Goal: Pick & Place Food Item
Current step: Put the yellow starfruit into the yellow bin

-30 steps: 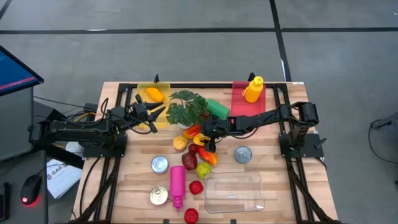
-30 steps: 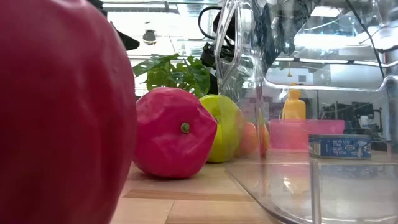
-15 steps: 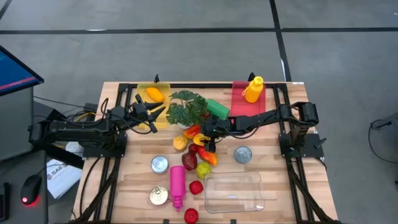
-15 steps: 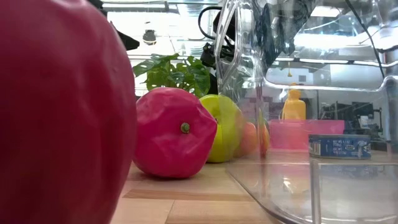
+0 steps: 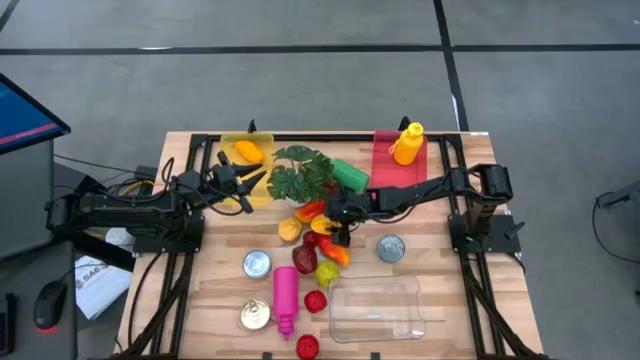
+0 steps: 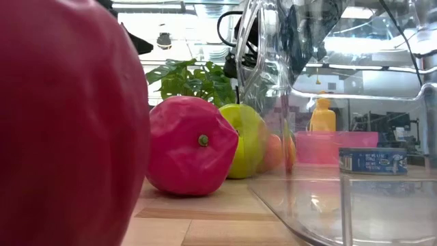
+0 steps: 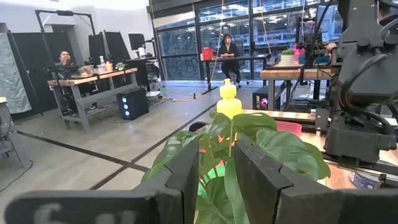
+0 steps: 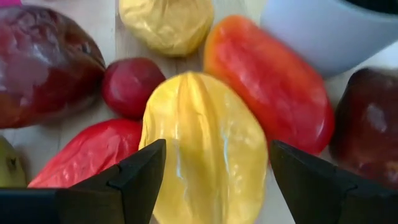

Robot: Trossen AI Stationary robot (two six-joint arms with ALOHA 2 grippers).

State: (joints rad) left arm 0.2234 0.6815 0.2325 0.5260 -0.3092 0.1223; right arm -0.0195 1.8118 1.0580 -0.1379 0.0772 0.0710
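A heap of toy food lies mid-table. In the right wrist view a yellow ribbed fruit [image 8: 202,143] lies on the wood among an orange-red pepper [image 8: 267,87], a small red fruit [image 8: 130,84] and a red pepper [image 8: 87,155]. My right gripper [image 8: 214,162] [image 5: 338,222] slants down over the heap, open, one finger on either side of the yellow fruit; I cannot tell whether they touch it. My left gripper [image 7: 216,168] [image 5: 252,185] waits level beside the green plant [image 5: 300,172], its fingers a narrow gap apart with nothing between them.
A clear container [image 5: 378,308] stands at the near right. A pink bottle [image 5: 285,295], tins [image 5: 257,264] [image 5: 390,248], a green apple [image 5: 327,271] and a dark red fruit [image 5: 305,258] lie around the heap. A yellow tray [image 5: 247,170] and a red tray [image 5: 395,165] with a yellow bottle [image 5: 407,143] stand at the far edge.
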